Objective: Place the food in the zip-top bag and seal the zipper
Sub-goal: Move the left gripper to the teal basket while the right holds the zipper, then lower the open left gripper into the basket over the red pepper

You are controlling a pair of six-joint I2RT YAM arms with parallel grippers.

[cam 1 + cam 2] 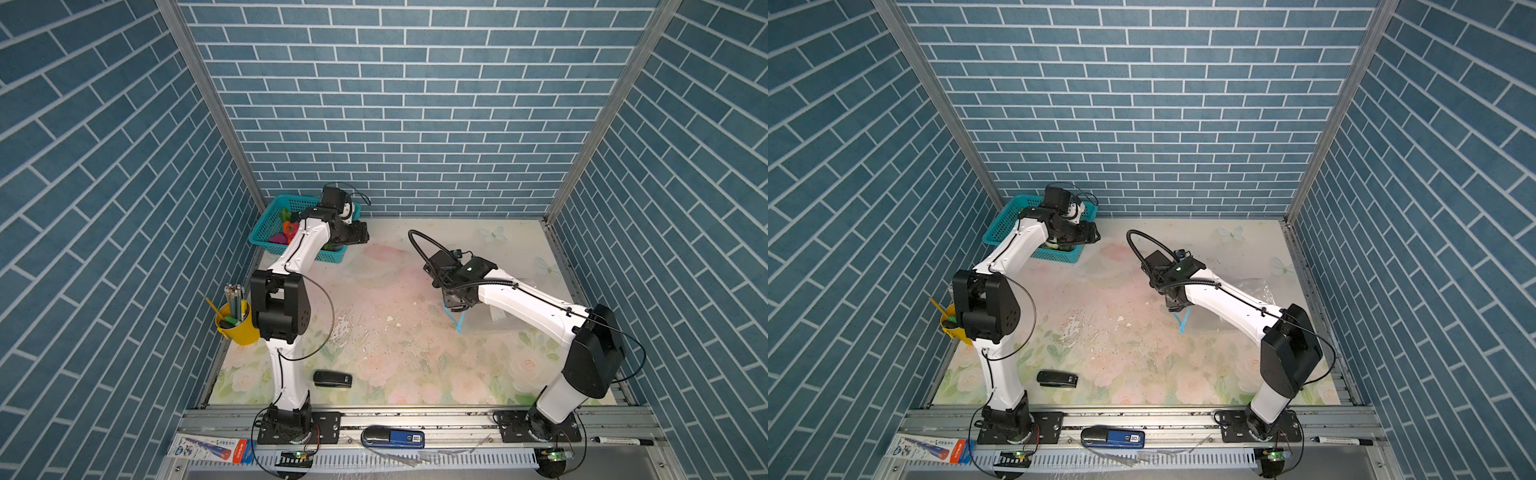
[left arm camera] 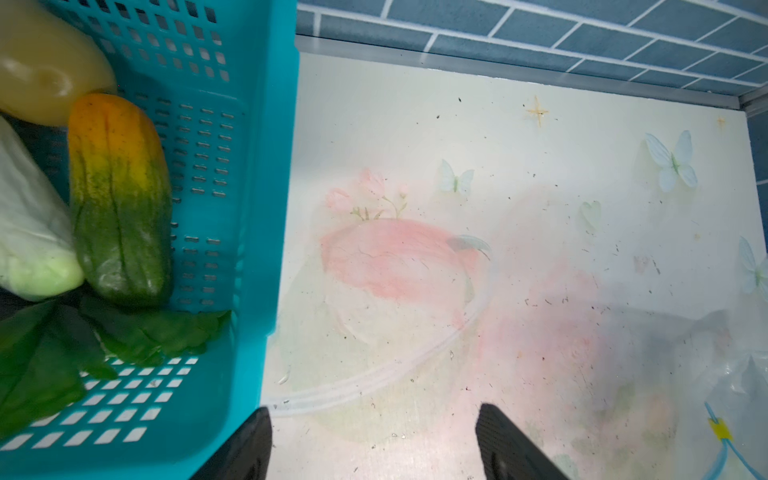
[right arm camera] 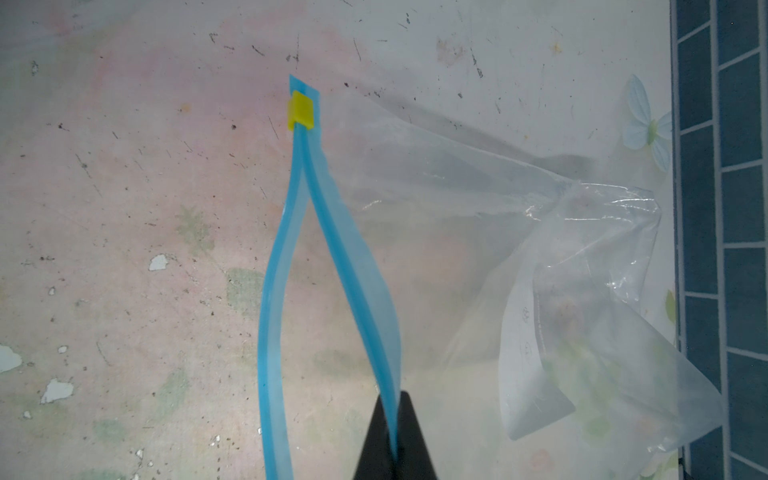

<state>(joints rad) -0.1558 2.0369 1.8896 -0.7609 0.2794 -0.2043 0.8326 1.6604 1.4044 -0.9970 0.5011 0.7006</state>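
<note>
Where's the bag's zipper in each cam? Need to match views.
In a top view: zipper right of centre, just below the right hand.
In a top view: same place, by the right hand.
Left wrist: at the frame's edge, opposite the teal basket.
Right wrist: mid-frame, mouth gaping, right hand shut on one strip.
Landmark: yellow slider, in both wrist views.

Teal basket [image 1: 270,248] back-left; yellow pencil cup [image 1: 239,332] left edge; black stapler [image 1: 332,379] front.
</note>
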